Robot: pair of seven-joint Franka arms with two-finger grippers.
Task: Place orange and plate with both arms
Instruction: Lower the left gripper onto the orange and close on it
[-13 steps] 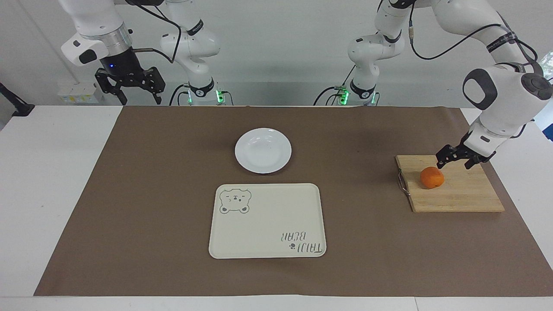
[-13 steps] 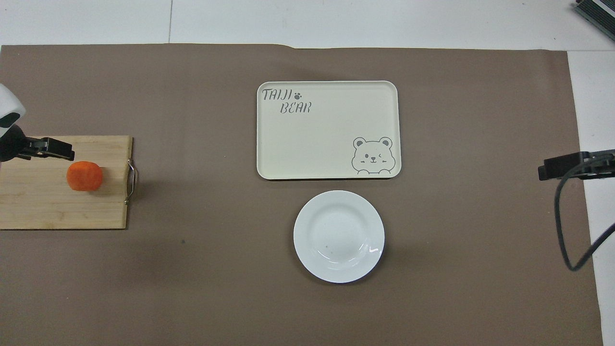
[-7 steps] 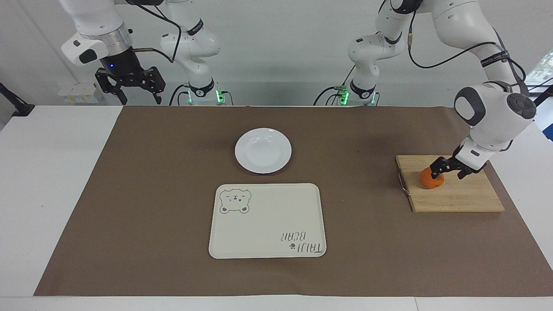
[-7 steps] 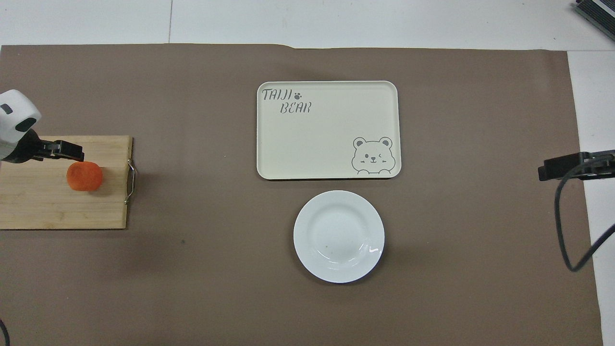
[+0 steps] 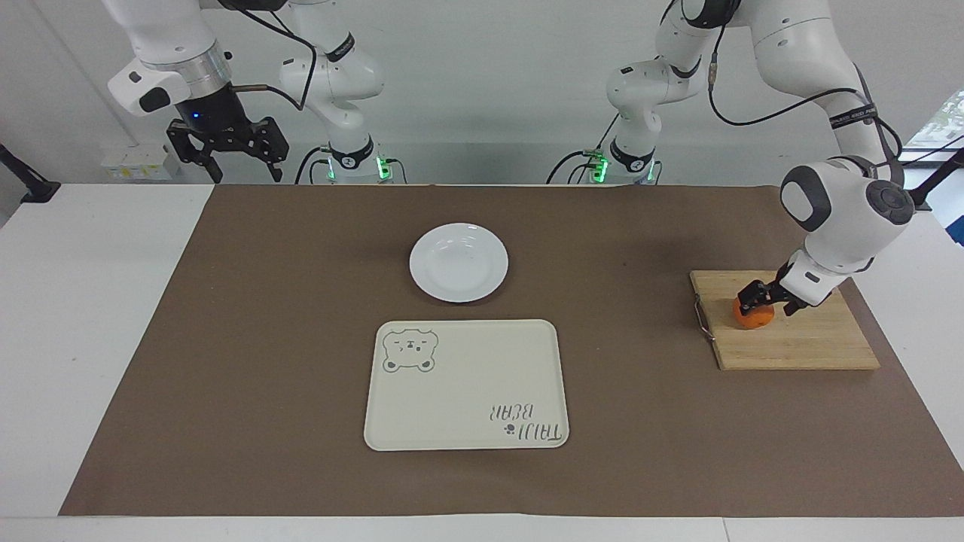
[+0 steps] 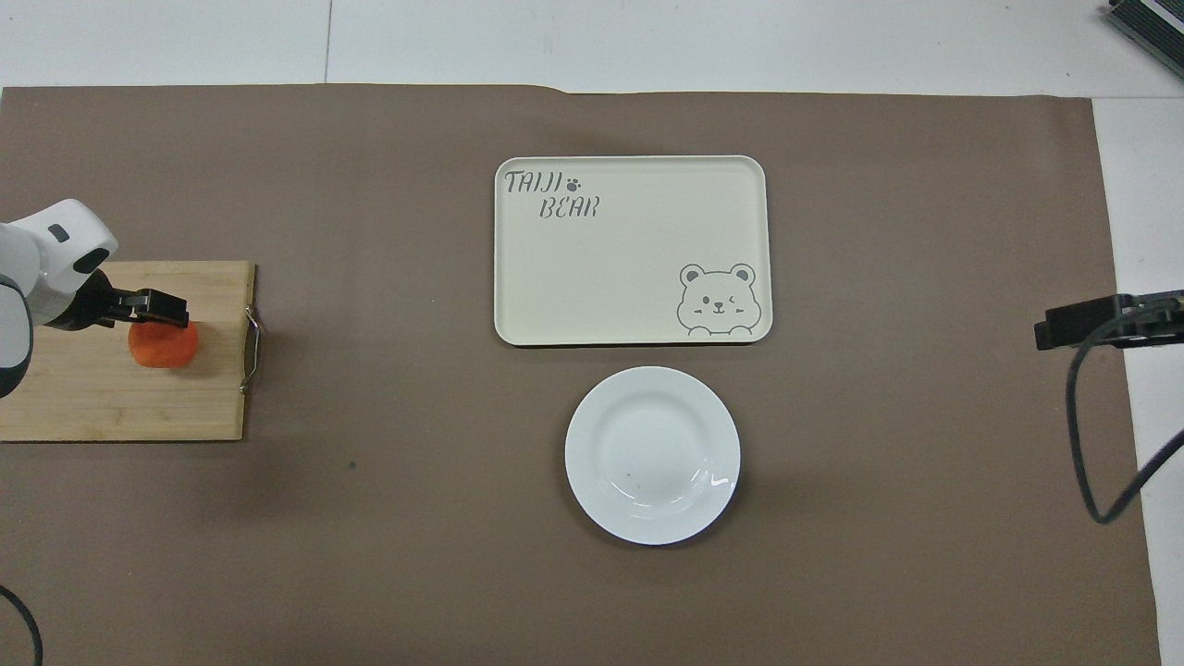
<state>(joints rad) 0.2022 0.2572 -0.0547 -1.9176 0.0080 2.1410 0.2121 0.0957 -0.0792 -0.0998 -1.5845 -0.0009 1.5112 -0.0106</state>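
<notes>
Facing view: the left gripper [image 5: 762,299] has come down from beside the orange [image 5: 753,316] onto it, jaws apart around the fruit on the cutting board [image 5: 798,348], so a grasp looks imminent. The right gripper [image 5: 226,150] waits aloft, jaws apart. Overhead view: the plate [image 6: 652,453] lies just nearer the robots than the tray [image 6: 629,250], lettered "TAIJI BEAR".
</notes>
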